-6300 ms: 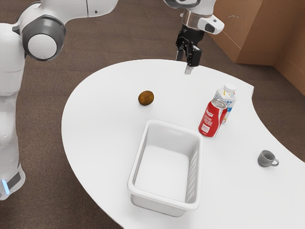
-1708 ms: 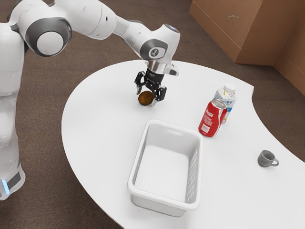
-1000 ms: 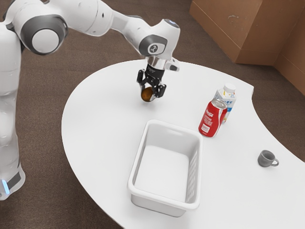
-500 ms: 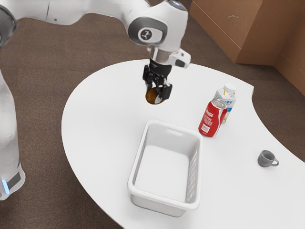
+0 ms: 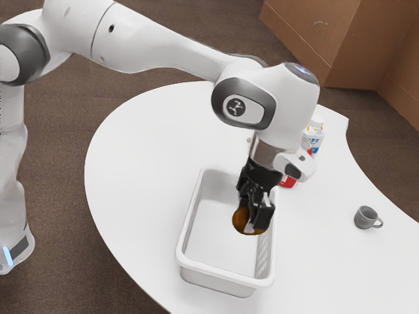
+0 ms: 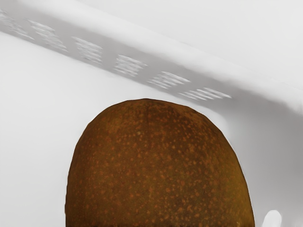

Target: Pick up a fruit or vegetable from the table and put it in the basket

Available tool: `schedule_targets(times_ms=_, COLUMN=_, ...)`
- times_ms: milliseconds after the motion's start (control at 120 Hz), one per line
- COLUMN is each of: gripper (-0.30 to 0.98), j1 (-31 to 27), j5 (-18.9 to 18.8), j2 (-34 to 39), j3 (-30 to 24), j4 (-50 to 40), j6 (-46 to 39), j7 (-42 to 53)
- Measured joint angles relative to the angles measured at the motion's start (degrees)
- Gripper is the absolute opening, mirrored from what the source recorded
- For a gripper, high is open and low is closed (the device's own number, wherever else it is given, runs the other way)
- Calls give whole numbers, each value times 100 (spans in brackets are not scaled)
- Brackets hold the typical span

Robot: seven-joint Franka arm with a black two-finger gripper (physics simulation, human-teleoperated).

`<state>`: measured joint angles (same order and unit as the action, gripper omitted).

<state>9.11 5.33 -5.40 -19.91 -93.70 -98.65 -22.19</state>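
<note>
My gripper hangs over the white basket, toward its side nearer the can, and is shut on the brown round fruit. One finger crosses the fruit's front in the exterior view. In the wrist view the speckled brown fruit is large and close under the hand, with the slotted wall of the basket behind it. The fruit looks raised above the basket's floor.
Behind my hand, a red can is mostly hidden, and a white carton stands beside it. A grey mug sits farther to the exterior view's right on the white table.
Since half a second ago, my hand has carried the fruit from above the table to over the basket. Earlier it closed on the fruit and lifted it from the tabletop.
</note>
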Motion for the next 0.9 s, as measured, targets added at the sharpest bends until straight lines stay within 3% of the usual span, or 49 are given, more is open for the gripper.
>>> schedule_targets(times_ms=467, gripper=29, j1=-32, j5=-8, j2=-447, j3=35, j4=249, j6=-200, j7=-296)
schedule_targets(times_ms=633, gripper=56, j1=-17, j5=5, j2=-441, j3=39, j4=247, j6=-237, j7=-398)
schedule_targets(times_ms=900, gripper=67, j1=-53, j5=23, j2=-207, j3=106, j4=196, j6=-5, j7=-529)
